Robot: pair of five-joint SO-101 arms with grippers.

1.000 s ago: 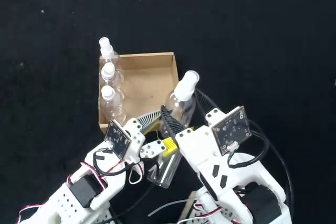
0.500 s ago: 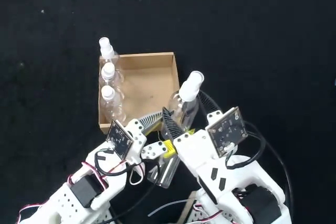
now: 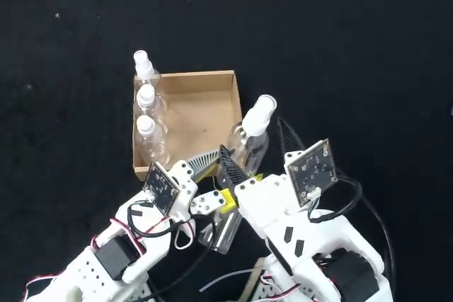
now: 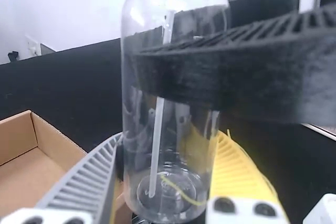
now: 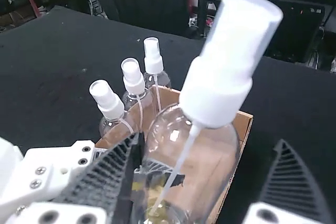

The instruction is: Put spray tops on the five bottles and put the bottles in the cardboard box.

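Your clear bottle (image 3: 248, 150) wears a white spray top (image 3: 259, 112), and a thin tube runs down inside it. It leans in the air above the black bench (image 3: 354, 54), just beside the right wall of the cardboard box (image 3: 205, 76). In the box, three capped bottles (image 3: 150, 136) stand along the left wall. Your left pincer (image 3: 216, 183) is pinching the bottle's lower end between its grey and yellow fingers. Your right pincer (image 3: 255, 139) is spread wide, with one black finger on each side of the bottle. A moment ago it was squeezing the bottle, and its outer finger has now swung away.
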